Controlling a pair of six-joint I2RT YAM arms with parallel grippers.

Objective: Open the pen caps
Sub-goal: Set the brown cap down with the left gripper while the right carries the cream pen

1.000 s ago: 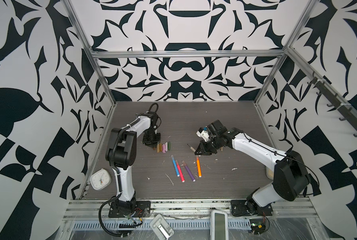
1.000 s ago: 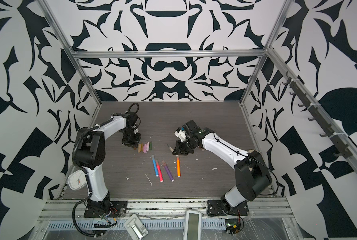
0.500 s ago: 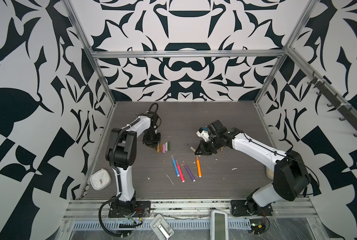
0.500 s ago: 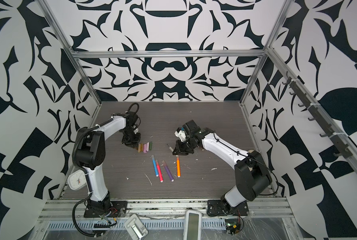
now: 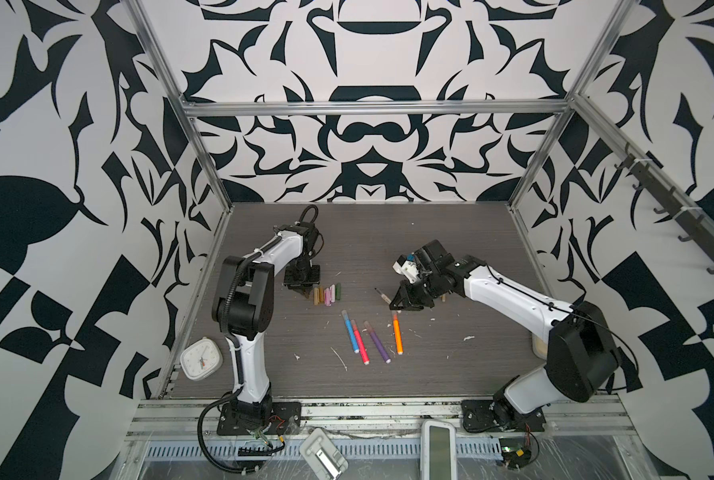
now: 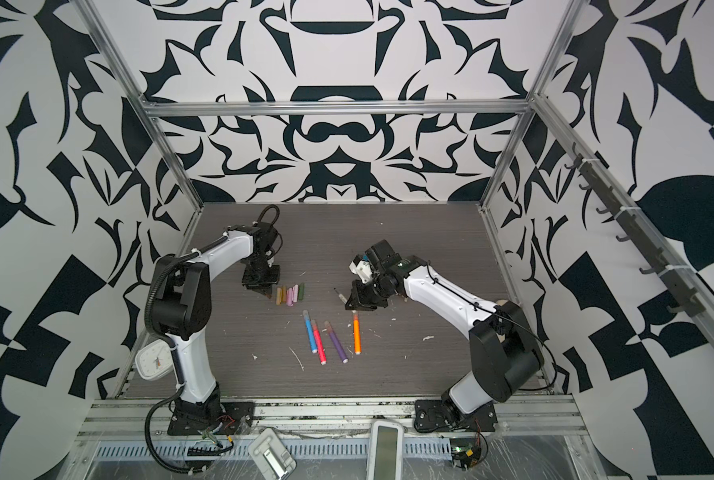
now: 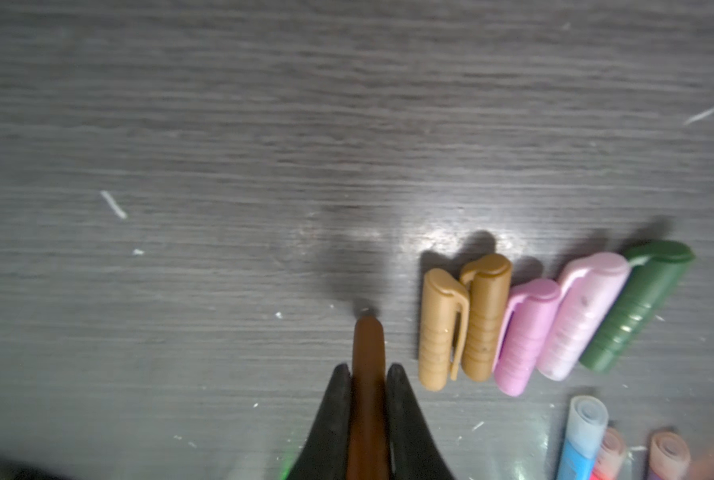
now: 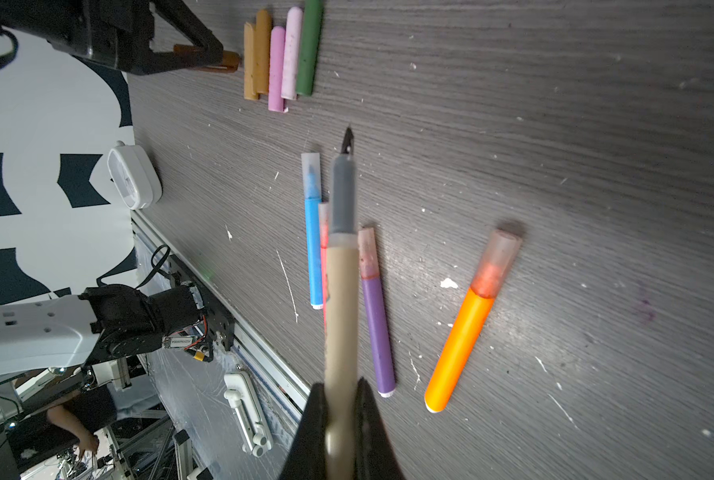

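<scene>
Over the left side of the table [image 5: 388,232], in both top views: left gripper [image 5: 305,291] low at the end of a row of loose pen caps [image 5: 327,294], clamped on a brown cap [image 5: 307,295]. Toward the middle, right gripper [image 5: 394,306] closed round a tan pen [image 5: 382,296], bare dark nib pointing at that row. Nearer the front, side by side: blue pen [image 5: 351,331], pink-red pen [image 5: 360,341], purple pen [image 5: 376,341], orange pen [image 5: 397,338].

From the left wrist: fingers [image 7: 330,415] pinching the brown cap along its sides, its end close to the table or on it, impossible to tell which. Just beside it but apart, two gold caps [image 7: 442,328], two pink caps [image 7: 525,336] and a green cap [image 7: 637,307], shoulder to shoulder.

From the right wrist: tan pen gripped at the rear of its barrel, grey section and nib exposed, hanging above the blue and pink-red pens. Translucent caps [image 8: 310,174] still seated on all four coloured pens, so probably four pulls left.

Possible trouble: letting go of the brown cap too high or tilted, sending it rolling into the tidy row; spreading the jaws so near the gold caps and shoving them; dragging the uncapped nib over the table or the pens below and smearing ink.

No brand, label or lettering legible on any pen or cap; face of the white clock [image 5: 201,358] too small to read.
</scene>
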